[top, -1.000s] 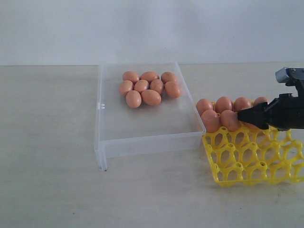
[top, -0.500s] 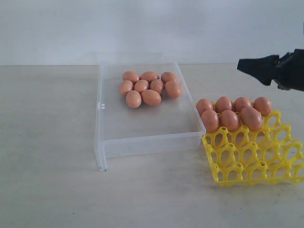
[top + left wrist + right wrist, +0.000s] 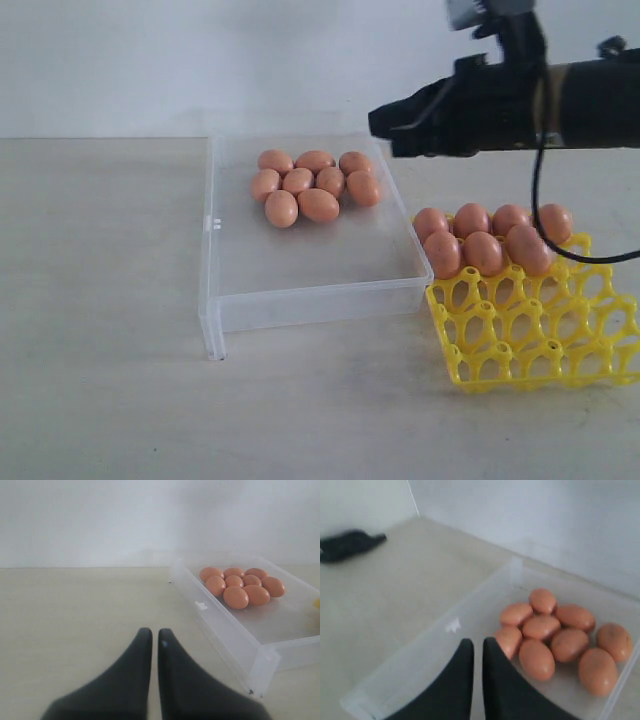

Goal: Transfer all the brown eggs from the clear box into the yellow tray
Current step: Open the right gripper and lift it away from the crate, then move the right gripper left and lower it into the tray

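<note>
while my right pincer [image 3: 376,121] hangs in the air over the far right corner of the clear box [image 3: 300,302], its jaws are pressed together with nothing between them. my left pincer [image 3: 151,633] hangs well above the table [image 3: 100,380] to the left of the box, jaws all but touching, also empty.

nine brown eggs [image 3: 318,204] lie in a tight cluster at the far end of the box. seven more sit in the yellow tray [image 3: 530,345], which lies just right of the box's near right corner: four in its far row, three in the next.

the step in hand, as i judge it, is fetching the next egg. to do it well i should:
- spread my jaws wide before i descend, not among the eggs
- choose an egg on the rim of the cluster, such as the rightmost egg [image 3: 363,188], so i nudge no neighbours
- come straight down and close gently across its narrow middle, since it is smooth and may squirt out
- lift well clear of the right wall before crossing to the free cell in the tray's second row

i can read no brand, label or writing anywhere; the small white tab [image 3: 212,223] on the box's left wall bears no letters i can make out.
</note>
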Robot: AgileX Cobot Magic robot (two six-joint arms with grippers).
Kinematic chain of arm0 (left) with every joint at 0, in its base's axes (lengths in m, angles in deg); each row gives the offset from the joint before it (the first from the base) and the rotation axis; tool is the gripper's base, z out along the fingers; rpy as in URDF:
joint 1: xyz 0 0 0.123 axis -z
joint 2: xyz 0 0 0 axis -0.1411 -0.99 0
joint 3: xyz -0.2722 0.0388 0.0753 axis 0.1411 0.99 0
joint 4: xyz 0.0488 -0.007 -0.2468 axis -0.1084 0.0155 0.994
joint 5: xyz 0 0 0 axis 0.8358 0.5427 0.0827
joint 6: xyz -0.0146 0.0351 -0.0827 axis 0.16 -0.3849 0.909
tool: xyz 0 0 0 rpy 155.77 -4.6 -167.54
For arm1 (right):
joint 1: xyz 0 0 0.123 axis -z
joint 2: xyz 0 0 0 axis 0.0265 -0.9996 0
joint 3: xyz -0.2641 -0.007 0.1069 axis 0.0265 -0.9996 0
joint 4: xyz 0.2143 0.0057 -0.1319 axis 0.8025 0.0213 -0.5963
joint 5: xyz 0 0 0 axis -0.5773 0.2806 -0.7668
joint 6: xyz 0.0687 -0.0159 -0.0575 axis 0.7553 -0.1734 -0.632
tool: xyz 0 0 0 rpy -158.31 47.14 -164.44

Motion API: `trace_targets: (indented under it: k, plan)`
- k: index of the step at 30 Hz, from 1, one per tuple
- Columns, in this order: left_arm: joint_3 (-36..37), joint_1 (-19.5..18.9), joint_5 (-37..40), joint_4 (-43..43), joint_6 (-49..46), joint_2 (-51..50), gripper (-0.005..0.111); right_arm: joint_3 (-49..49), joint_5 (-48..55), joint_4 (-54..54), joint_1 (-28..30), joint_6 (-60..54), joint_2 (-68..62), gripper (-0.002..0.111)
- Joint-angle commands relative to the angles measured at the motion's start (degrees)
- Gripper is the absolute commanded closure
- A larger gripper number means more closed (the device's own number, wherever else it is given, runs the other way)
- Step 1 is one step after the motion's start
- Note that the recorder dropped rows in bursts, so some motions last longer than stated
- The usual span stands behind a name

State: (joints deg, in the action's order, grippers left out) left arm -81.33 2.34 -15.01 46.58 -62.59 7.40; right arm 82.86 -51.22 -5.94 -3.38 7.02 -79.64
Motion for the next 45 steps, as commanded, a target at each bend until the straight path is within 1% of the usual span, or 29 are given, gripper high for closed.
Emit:
trace_targets:
  k: [1,3,6,9,11,13,14,15,17,18,19,20,21,22,23,24,25,26,27,28,30,32,33,34,35,38,40,42,45]
  plan:
    - [0.15,-0.2,-0.05,0.14,-0.13,0.12,0.103,5.43,21.48,-21.2,-10.58,20.47,-0.36,0.108]
    - [0.15,-0.2,-0.05,0.14,-0.13,0.12,0.103,6.93,21.3,-21.2,-13.22,22.76,-1.61,0.108]
    - [0.15,-0.2,-0.05,0.14,-0.13,0.12,0.103,9.52,20.64,-21.2,-15.66,28.15,-4.55,0.108]
    - [0.15,-0.2,-0.05,0.14,-0.13,0.12,0.103,12.12,24.71,-21.2,-16.26,32.11,-8.66,0.108]
    - [0.15,-0.2,-0.05,0.14,-0.13,0.12,0.103,13.1,25.89,-21.2,-16.6,32.22,-10.2,0.108]
    - [0.15,-0.2,-0.05,0.14,-0.13,0.12,0.103,13.21,30.0,-21.2,-18.26,25.78,-10.32,0.108]
    - [0.15,-0.2,-0.05,0.14,-0.13,0.12,0.103,13.1,34.83,-21.2,-19.94,19.4,-10.19,0.108]
    - [0.15,-0.2,-0.05,0.14,-0.13,0.12,0.103,12.99,41.79,-21.2,-21.98,12.5,-10.08,0.108]
    - [0.15,-0.2,-0.05,0.14,-0.13,0.12,0.103,13.27,59.5,-20.48,-27.16,-0.91,-10.08,0.109]
    - [0.15,-0.2,-0.05,0.14,-0.13,0.12,0.103,14.0,68.81,-17.02,-29.59,-8.91,-10.63,0.109]
    - [0.15,-0.2,-0.05,0.14,-0.13,0.12,0.103,16.29,77.93,-7.57,-31.62,-22.95,-11.49,0.109]
    - [0.15,-0.2,-0.05,0.14,-0.13,0.12,0.103,17.79,77.65,0.35,-31.62,-29.06,-11.88,0.109]
    - [0.15,-0.2,-0.05,0.14,-0.13,0.12,0.103,20.97,74.58,20.45,-29.61,-39.64,-12.07,0.109]
    - [0.15,-0.2,-0.05,0.14,-0.13,0.12,0.103,22.64,72.02,32.93,-28.05,-47.52,-12.21,0.109]
    - [0.15,-0.2,-0.05,0.14,-0.13,0.12,0.103,25.89,70.65,57.61,-24.14,-65.05,-12.73,0.109]
    - [0.15,-0.2,-0.05,0.14,-0.13,0.12,0.103,27.76,72.1,71.06,-22.13,-75.74,-13.41,0.109]
    - [0.15,-0.2,-0.05,0.14,-0.13,0.12,0.103,31.68,78.43,92.37,-18.48,-92.78,-14.99,0.109]
    - [0.15,-0.2,-0.05,0.14,-0.13,0.12,0.103,35.09,88.79,106.34,-15.1,-104.97,-17.07,0.109]
    - [0.15,-0.2,-0.05,0.14,-0.13,0.12,0.103,36.96,93.98,109.38,-13.67,-107.21,-18.4,0.109]
    - [0.15,-0.2,-0.05,0.14,-0.13,0.12,0.103,40.15,101.39,110.07,-11.8,-109.04,-20.71,0.109]
    - [0.15,-0.2,-0.05,0.14,-0.13,0.12,0.103,43.66,106.47,109.11,-10.97,-113.13,-23.45,0.109]
    - [0.15,-0.2,-0.05,0.14,-0.13,0.12,0.103,44.68,105.3,108.4,-10.97,-116.2,-24.46,0.109]
    - [0.15,-0.2,-0.05,0.14,-0.13,0.12,0.103,45.19,103.1,108.4,-10.97,-117.97,-24.89,0.109]
    - [0.15,-0.2,-0.05,0.14,-0.13,0.12,0.103,45.3,99.66,108.4,-10.97,-119.04,-25.21,0.109]
    - [0.15,-0.2,-0.05,0.14,-0.13,0.12,0.103,45.18,91.94,108.28,-10.97,-119.27,-25.96,0.109]
    - [0.15,-0.2,-0.05,0.14,-0.13,0.12,0.103,45.18,80.5,107.81,-10.97,-119.61,-28.11,0.109]
    - [0.15,-0.2,-0.05,0.14,-0.13,0.12,0.103,45.18,74.85,107.81,-10.97,-121.64,-29.75,0.109]
    - [0.15,-0.2,-0.05,0.14,-0.13,0.12,0.103,45.18,72.34,107.92,-10.97,-125.07,-31.3,0.109]
    - [0.15,-0.2,-0.05,0.14,-0.13,0.12,0.103,45.18,71.88,108.49,-10.97,-134.1,-34.25,0.109]
